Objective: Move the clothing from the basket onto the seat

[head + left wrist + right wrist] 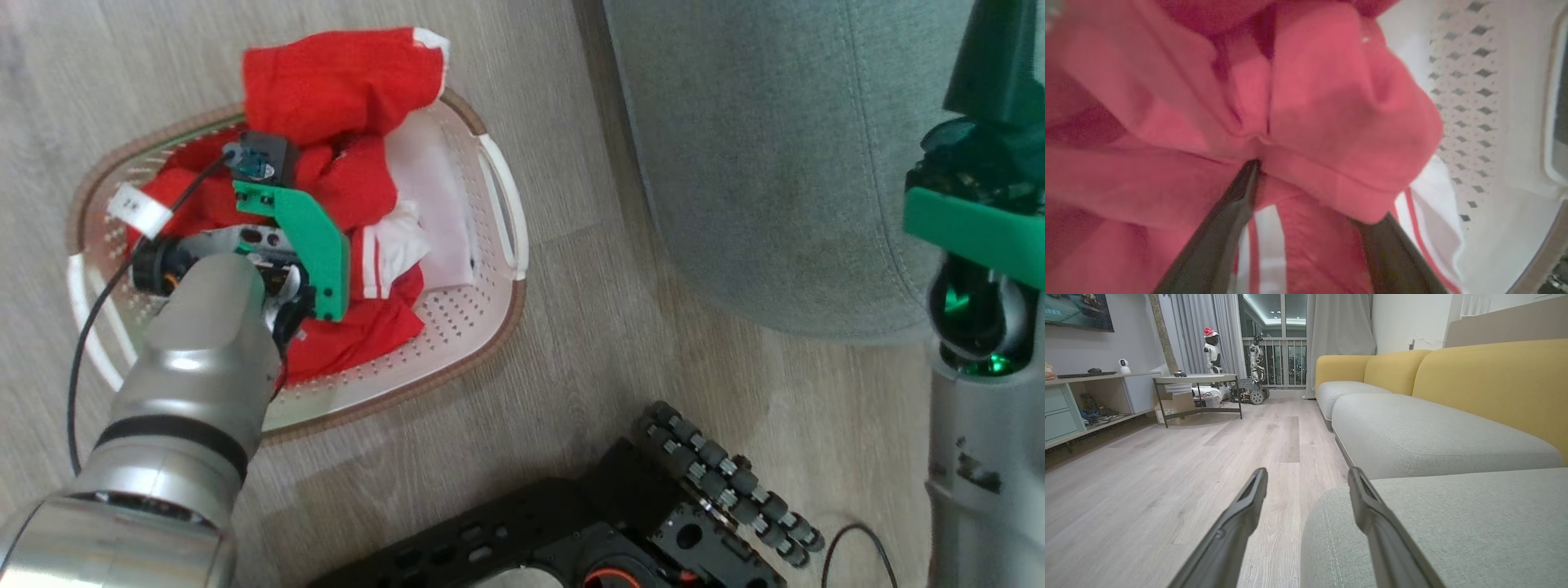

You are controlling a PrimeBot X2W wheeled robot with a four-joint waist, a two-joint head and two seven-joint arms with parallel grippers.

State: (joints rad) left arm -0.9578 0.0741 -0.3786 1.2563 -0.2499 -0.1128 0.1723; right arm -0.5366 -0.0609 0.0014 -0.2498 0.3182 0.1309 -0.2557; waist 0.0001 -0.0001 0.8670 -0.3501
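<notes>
The clothing (343, 82) is a heap of bright red cloth with white panels, piled in the cream perforated basket (490, 343) on the floor. One red fold hangs over the basket's far rim. My left gripper (290, 314) points down into the heap. In the left wrist view it (1318, 192) is open, a fold of the clothing (1331, 102) bulges between its fingers, and the basket wall (1474, 102) is at the right. The grey-green seat (775, 163) lies right of the basket. My right gripper (1307, 471) is open and holds nothing, level with the seat's (1453, 522) near corner.
My black wheeled base (718, 482) with its rollers sits just below the basket. Wood floor (588, 327) separates basket and seat. Yellow sofa backs (1494, 384) rise behind the cushions. A round low table (1196, 379), a cabinet (1069, 412) and another robot (1255, 367) stand far off.
</notes>
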